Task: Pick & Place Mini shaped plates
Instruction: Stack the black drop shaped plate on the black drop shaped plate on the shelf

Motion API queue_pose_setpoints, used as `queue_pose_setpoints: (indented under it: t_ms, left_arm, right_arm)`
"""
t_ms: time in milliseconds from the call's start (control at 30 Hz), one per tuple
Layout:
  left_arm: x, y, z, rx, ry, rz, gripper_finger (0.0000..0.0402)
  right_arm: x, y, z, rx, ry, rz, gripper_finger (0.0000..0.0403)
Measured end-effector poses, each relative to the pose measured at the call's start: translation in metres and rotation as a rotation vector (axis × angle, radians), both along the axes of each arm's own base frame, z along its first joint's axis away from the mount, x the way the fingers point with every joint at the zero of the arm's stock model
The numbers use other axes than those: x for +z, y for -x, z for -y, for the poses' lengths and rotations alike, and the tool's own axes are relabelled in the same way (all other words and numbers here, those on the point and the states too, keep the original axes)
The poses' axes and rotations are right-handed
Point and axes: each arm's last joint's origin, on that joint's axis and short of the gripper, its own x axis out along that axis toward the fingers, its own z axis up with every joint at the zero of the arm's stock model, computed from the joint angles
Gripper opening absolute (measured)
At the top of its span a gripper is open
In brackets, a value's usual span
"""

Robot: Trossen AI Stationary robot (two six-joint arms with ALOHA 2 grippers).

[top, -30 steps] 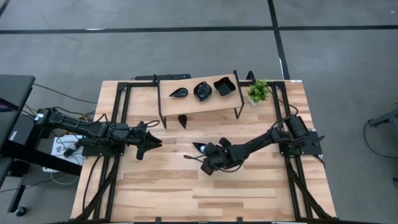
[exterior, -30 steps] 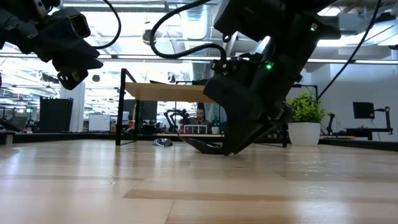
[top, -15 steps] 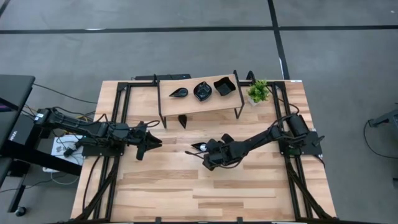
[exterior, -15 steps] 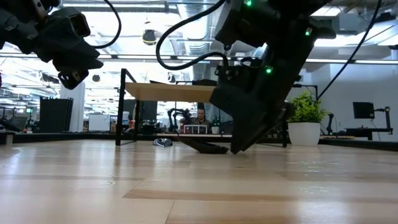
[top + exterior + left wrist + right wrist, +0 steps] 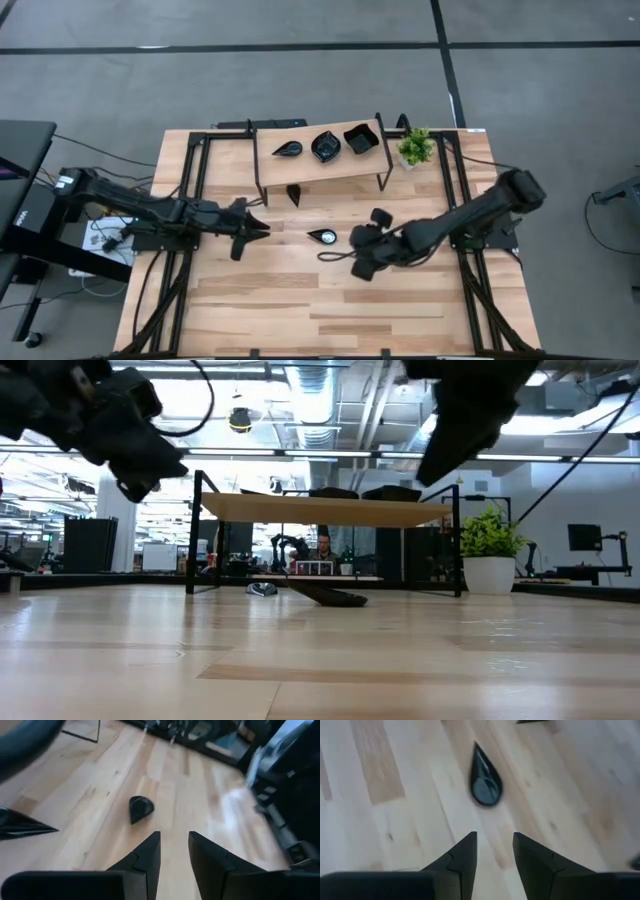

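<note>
A black teardrop mini plate [image 5: 323, 237] lies flat on the table's middle, between both grippers and touched by neither. My left gripper [image 5: 260, 231] hovers left of it, open and empty, pointing at it [image 5: 140, 809]. My right gripper [image 5: 356, 262] hangs raised to its right and nearer the front edge, open and empty [image 5: 494, 836], looking down on the plate [image 5: 485, 777]. Three more plates rest on a small wooden shelf [image 5: 320, 168]: a teardrop [image 5: 288, 149], a scalloped round one [image 5: 325, 146] and a square one [image 5: 361, 138].
The shelf stands on thin black legs [image 5: 258, 180] at the table's far middle. Another black plate [image 5: 293, 193] lies on the table by its front edge. A small potted plant [image 5: 415, 147] stands at the far right. Bare wood stretches along the near half [image 5: 320, 310].
My right gripper has risen from the teardrop plate and drawn back toward the table's right edge; the plate stays lying on the table where it was. My left gripper has moved a little toward the table's right, toward that plate.
</note>
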Motion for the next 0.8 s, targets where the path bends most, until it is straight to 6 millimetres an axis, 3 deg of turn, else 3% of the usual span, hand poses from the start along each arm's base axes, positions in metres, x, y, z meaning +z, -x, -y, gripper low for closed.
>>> queue_pose_setpoints:
  t_ms: [133,300,600,800]
  left_arm:
    - [0.007,-0.028,0.006,-0.026,-0.113,-0.064,0.0102]
    - [0.013,-0.067,0.016,-0.1,-0.288,-0.116,0.0102]
    - [0.028,-0.119,0.019,-0.179,-0.54,-0.11,0.0102]
    - [0.004,-0.134,0.016,-0.176,-0.526,-0.208,0.0102]
  right_arm:
    - [0.013,0.025,0.013,0.015,0.011,0.009,0.0122]
    - [0.013,0.048,0.024,0.029,0.032,0.06,0.0122]
    - [-0.023,0.064,0.021,0.043,0.048,0.064,0.0122]
    - [-0.051,0.066,0.021,0.038,0.087,0.003,0.0122]
